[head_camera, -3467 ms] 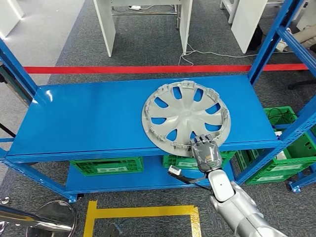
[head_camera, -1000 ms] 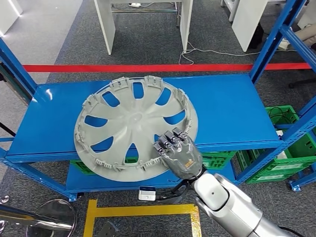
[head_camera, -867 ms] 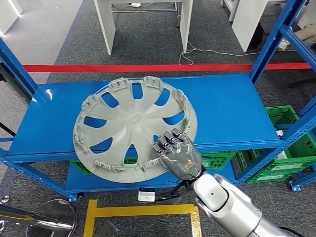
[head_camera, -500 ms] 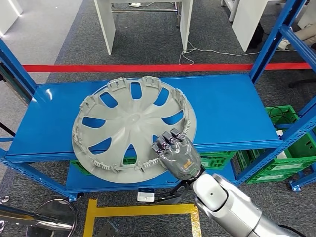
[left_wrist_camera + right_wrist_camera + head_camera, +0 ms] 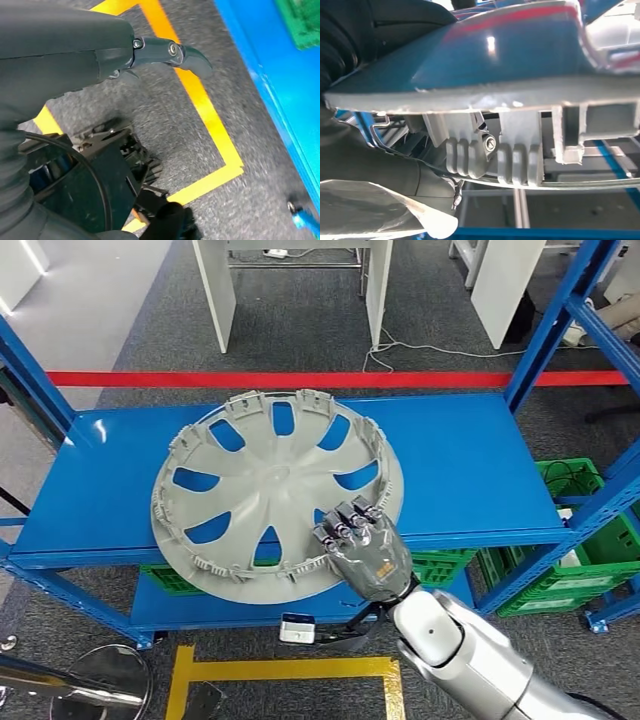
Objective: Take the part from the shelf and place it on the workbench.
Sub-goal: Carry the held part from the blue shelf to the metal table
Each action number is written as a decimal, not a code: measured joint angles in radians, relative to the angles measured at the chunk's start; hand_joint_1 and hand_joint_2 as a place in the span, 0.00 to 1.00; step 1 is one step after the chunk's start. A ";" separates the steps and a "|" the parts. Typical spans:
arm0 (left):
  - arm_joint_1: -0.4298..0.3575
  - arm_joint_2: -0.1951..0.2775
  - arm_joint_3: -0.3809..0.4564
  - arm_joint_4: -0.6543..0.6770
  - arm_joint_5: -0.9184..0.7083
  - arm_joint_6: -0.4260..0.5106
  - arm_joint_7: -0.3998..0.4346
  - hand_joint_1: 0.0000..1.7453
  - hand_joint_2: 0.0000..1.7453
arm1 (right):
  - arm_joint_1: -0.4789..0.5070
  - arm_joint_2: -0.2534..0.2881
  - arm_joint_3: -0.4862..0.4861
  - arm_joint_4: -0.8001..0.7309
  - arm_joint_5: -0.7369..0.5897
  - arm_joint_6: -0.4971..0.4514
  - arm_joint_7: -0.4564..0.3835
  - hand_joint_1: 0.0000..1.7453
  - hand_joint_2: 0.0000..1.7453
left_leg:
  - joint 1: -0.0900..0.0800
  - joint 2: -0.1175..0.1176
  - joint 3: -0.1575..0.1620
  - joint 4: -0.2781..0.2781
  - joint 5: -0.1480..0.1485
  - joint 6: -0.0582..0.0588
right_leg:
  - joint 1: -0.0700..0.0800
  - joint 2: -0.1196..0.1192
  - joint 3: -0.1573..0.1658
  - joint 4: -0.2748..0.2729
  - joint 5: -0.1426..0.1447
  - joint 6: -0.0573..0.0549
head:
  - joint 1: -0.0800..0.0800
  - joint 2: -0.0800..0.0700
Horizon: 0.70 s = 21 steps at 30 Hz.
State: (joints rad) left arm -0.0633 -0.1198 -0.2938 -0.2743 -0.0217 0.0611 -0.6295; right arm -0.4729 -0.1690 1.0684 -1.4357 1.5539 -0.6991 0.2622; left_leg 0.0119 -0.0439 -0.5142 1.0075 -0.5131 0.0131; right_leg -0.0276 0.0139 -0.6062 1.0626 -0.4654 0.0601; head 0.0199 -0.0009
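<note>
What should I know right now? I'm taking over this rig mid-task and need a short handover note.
Right hand: grips the near rim of the grey wheel cover.
Left hand: hangs low over the floor by the yellow tape, holding nothing.
Wheel cover: tilted, its near edge jutting out past the front of the blue shelf.
Done: part grasped and partly drawn off the shelf.
Left: pull it fully clear, carry it to the workbench, set it down.

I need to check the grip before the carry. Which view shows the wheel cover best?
The head view: the whole wheel cover shows above the blue shelf, with the right hand gripping its near rim. The right wrist view shows just the rim's edge and clips, close up. The left wrist view faces the floor.
</note>
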 joint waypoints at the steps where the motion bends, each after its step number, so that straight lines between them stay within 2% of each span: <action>1: -0.002 0.000 0.011 0.004 0.011 -0.002 0.012 0.00 1.00 | -0.002 -0.002 0.001 -0.001 0.000 0.000 0.007 1.00 1.00 | -0.001 -0.001 -0.007 0.008 -0.002 -0.005 | 0.002 0.004 0.005 -0.005 -0.008 -0.006 | 0.000 0.000; 3: -0.003 0.000 0.029 0.012 0.025 -0.005 0.028 0.00 1.00 | -0.005 -0.006 0.003 -0.002 0.000 0.000 0.015 1.00 1.00 | -0.002 -0.002 -0.017 0.017 -0.004 -0.013 | 0.002 0.002 0.000 -0.006 -0.011 -0.022 | -0.001 0.000; 5: -0.003 0.000 0.042 0.016 0.030 -0.005 0.033 0.00 1.00 | -0.007 -0.008 0.004 -0.002 0.000 0.000 0.017 1.00 1.00 | -0.002 0.008 -0.034 0.046 -0.030 -0.021 | 0.000 -0.003 -0.008 -0.008 -0.010 -0.038 | -0.006 0.000; 6: -0.004 0.000 0.047 0.018 0.031 -0.005 0.034 0.00 1.00 | -0.008 -0.009 0.005 -0.002 0.000 0.000 0.018 1.00 1.00 | -0.001 0.016 -0.050 0.084 -0.059 -0.026 | -0.001 -0.007 -0.012 -0.010 -0.007 -0.044 | -0.008 0.000; 8: -0.006 0.000 0.055 0.020 0.032 -0.006 0.037 0.00 1.00 | -0.009 -0.010 0.007 -0.002 0.000 0.000 0.018 1.00 1.00 | -0.001 0.027 -0.099 0.209 -0.129 -0.031 | 0.004 -0.015 -0.022 -0.010 -0.001 -0.054 | -0.014 0.000; 9: -0.007 0.000 0.059 0.021 0.038 -0.007 0.045 0.00 1.00 | -0.009 -0.011 0.008 -0.002 0.000 0.000 0.021 1.00 1.00 | -0.001 0.028 -0.119 0.264 -0.152 -0.031 | 0.007 -0.020 -0.026 -0.009 0.002 -0.057 | -0.014 0.000; 10: -0.008 0.000 0.065 0.023 0.050 -0.010 0.059 0.00 1.00 | -0.009 -0.012 0.010 -0.002 0.000 0.000 0.025 1.00 1.00 | -0.001 0.029 -0.126 0.292 -0.156 -0.029 | 0.010 -0.023 -0.031 -0.009 0.006 -0.060 | -0.014 0.000; 11: -0.007 0.000 0.074 0.025 0.068 -0.016 0.082 0.00 1.00 | -0.011 -0.014 0.013 -0.002 0.000 0.000 0.033 1.00 1.00 | -0.002 0.029 -0.115 0.282 -0.140 -0.025 | 0.014 -0.026 -0.036 -0.009 0.010 -0.062 | -0.014 0.000; 12: -0.007 0.000 0.086 0.027 0.090 -0.023 0.110 0.00 1.00 | -0.014 -0.015 0.015 -0.002 0.000 0.000 0.041 1.00 1.00 | -0.004 0.029 -0.087 0.236 -0.109 -0.018 | 0.017 -0.028 -0.039 -0.009 0.014 -0.062 | -0.014 0.000; 14: -0.007 0.000 0.116 0.031 0.128 -0.034 0.166 0.00 1.00 | -0.022 -0.017 0.019 -0.005 0.000 0.000 0.060 1.00 1.00 | -0.010 0.031 -0.010 0.097 -0.056 0.000 | 0.022 -0.030 -0.045 -0.010 0.023 -0.060 | -0.013 0.000; 15: -0.006 0.001 0.130 0.033 0.139 -0.036 0.190 0.00 1.00 | -0.028 -0.018 0.020 -0.008 0.000 0.000 0.067 1.00 1.00 | -0.015 0.031 0.016 0.046 -0.043 0.005 | 0.022 -0.031 -0.047 -0.011 0.030 -0.056 | -0.014 0.000; 16: -0.005 0.002 0.143 0.035 0.147 -0.037 0.211 0.00 1.00 | -0.032 -0.020 0.022 -0.013 0.000 0.000 0.073 1.00 1.00 | -0.019 0.032 0.029 0.016 -0.038 0.009 | 0.020 -0.033 -0.050 -0.013 0.036 -0.050 | -0.013 0.000; 19: 0.005 0.003 0.171 0.042 0.156 -0.029 0.262 0.00 1.00 | -0.042 -0.032 0.023 -0.032 0.000 0.000 0.077 1.00 1.00 | -0.023 0.033 0.021 -0.004 -0.014 0.013 | 0.016 -0.032 -0.054 -0.024 0.053 -0.031 | -0.014 0.000; 20: 0.008 0.003 0.177 0.043 0.156 -0.021 0.273 0.00 1.00 | -0.044 -0.040 0.022 -0.040 0.000 0.000 0.074 1.00 1.00 | -0.020 0.035 0.015 -0.011 -0.001 0.018 | 0.016 -0.029 -0.062 -0.017 0.037 -0.027 | -0.013 0.000; 21: 0.010 0.005 0.183 0.045 0.156 -0.014 0.282 0.00 1.00 | -0.045 -0.049 0.020 -0.049 0.000 0.000 0.068 1.00 1.00 | -0.017 0.036 0.007 -0.017 0.012 0.022 | 0.017 -0.025 -0.072 0.009 0.004 -0.023 | -0.011 0.000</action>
State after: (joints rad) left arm -0.0533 -0.1152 -0.1106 -0.2294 0.1345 0.0473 -0.3476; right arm -0.5183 -0.2180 1.0887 -1.4842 1.5541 -0.6995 0.3305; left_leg -0.0051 -0.0079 -0.5075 0.9909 -0.5009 0.0354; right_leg -0.0111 -0.0108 -0.6786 1.0711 -0.4615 0.0375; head 0.0089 -0.0008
